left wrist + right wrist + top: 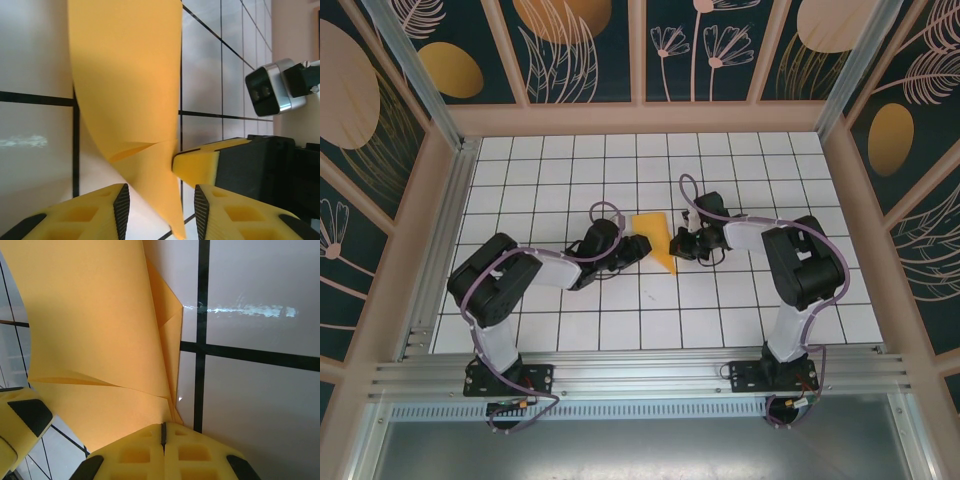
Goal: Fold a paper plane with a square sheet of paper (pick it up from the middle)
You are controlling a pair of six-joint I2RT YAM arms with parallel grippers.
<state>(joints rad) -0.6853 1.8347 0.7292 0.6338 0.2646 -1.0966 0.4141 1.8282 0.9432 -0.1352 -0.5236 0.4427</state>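
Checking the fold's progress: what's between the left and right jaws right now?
The orange paper, partly folded. The top view shows it between left jaws and right jaws; the right wrist view shows the right jaws shut on its edge.

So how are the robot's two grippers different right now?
The right gripper is squeezed shut, pinching the folded orange paper. The left gripper has its fingers apart, with the paper's edge running through the gap. From above, the left gripper sits at the paper's left side and the right gripper at its right side. Both have yellow fingers and meet at the same paper.
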